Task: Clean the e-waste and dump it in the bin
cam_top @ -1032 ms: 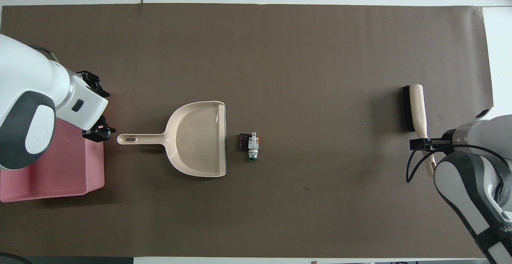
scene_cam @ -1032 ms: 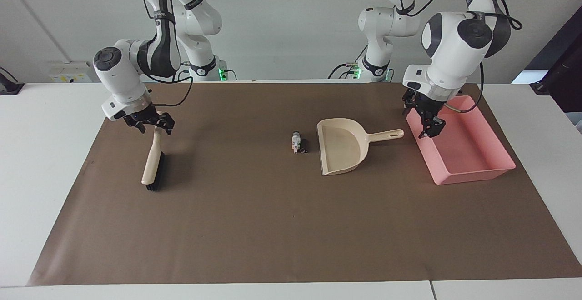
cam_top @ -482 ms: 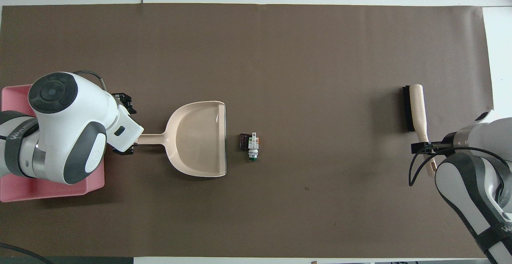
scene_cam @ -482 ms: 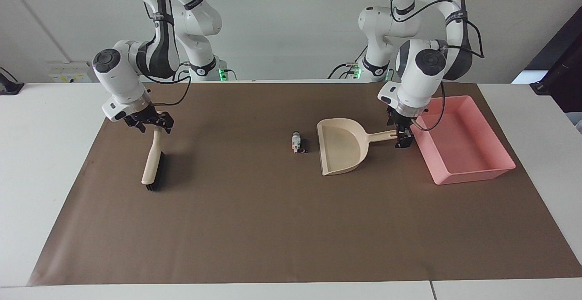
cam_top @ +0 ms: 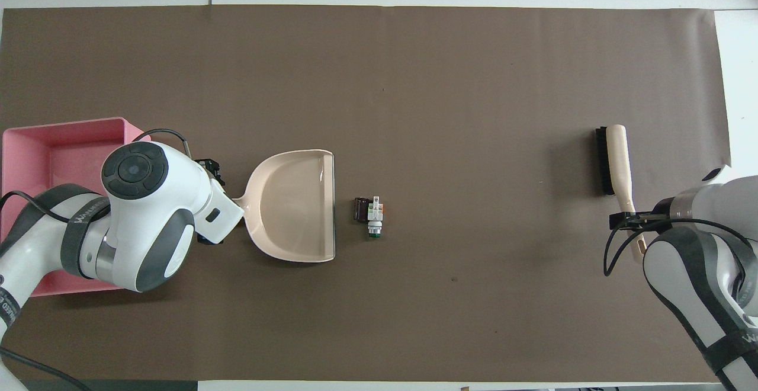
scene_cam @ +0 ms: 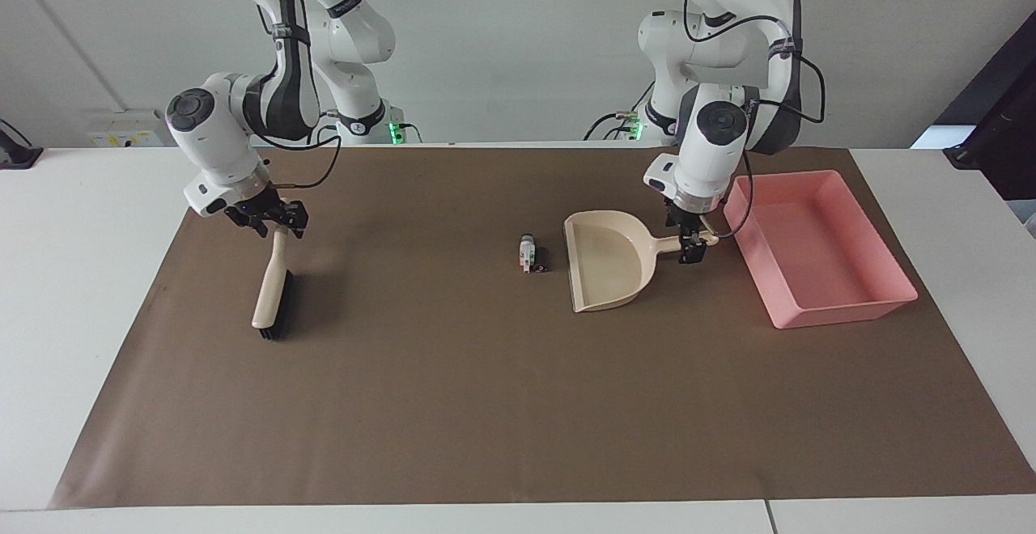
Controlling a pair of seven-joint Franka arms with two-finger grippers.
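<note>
Jaws of the left tool (scene_cam: 693, 249) stand open astride the thin handle (scene_cam: 665, 246) of the beige dustpan (scene_cam: 607, 271), low over the brown paper mat (scene_cam: 486, 404) and not closed on the handle. The right tool (scene_cam: 273, 218) is down at the end of the brush (scene_cam: 271, 295) handle, at the right arm's end of the table (scene_cam: 81, 218). It has not yet closed on that handle.

The e-waste (scene_cam: 531, 255) is a tiny cluster of scraps lying together on the mat. One is a white scrap (cam_top: 375, 216) with green and orange bits, and touching it is a dark scrap (cam_top: 360, 208), black-brown. Both are far smaller than the dustpan. The cluster sits just beside the dustpan's open lip, on the side toward the right arm. The whole pan therefore lies between it and the left tool, and the right tool is well apart from it. No tool touches the scraps.

The bin (scene_cam: 842, 309), a shallow pink tray with sloped walls, rests near the left tool, toward the left arm's end of the table.

The left arm drops steeply from its base with its wrist pointing straight down beside the bin's rim. The right arm reaches out sideways, elbow bent and wrist tilted down over the brush, whose dark bristles lie on the mat.
</note>
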